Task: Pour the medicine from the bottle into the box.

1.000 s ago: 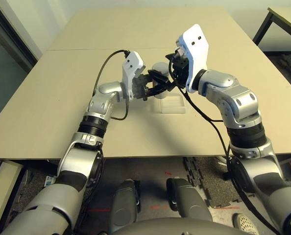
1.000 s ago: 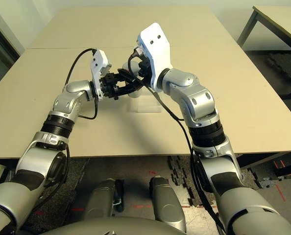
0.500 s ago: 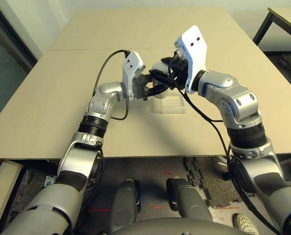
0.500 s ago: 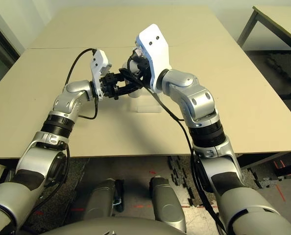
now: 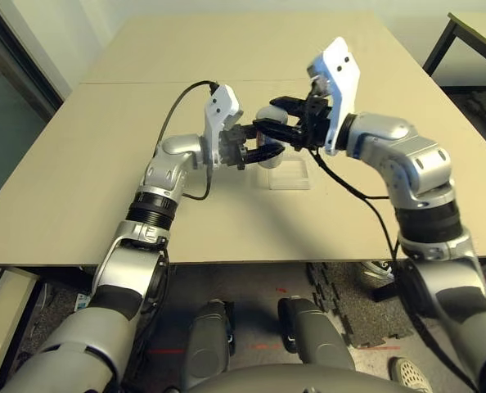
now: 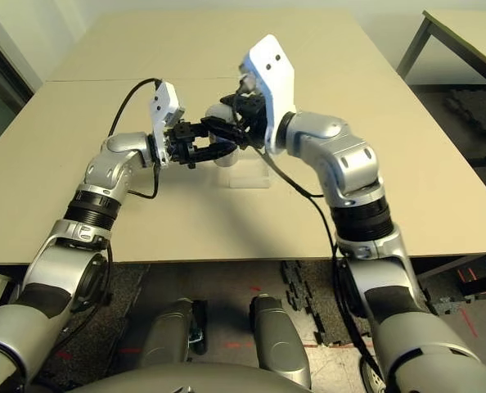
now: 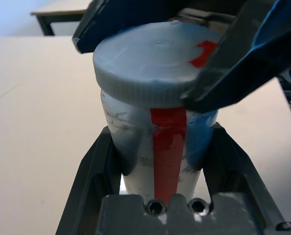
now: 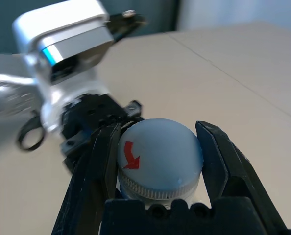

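Since a second ago the right gripper [image 8: 157,161] has been swung round onto the cap [image 7: 148,61], clenched; the bottle [image 7: 160,147], at the box's [image 5: 289,174] ten o'clock, is grasped by the left gripper [image 5: 255,152]; untwisting is best done level

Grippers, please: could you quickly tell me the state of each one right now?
Left gripper: shut on the bottle, gripping its body.
Right gripper: shut on the cap of the bottle.

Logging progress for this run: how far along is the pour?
Done: the left gripper holds the bottle by its body, beside the box. In hand: the right gripper has its fingers around the cap, which is on. Left: uncapping, then tipping the medicine into the box.
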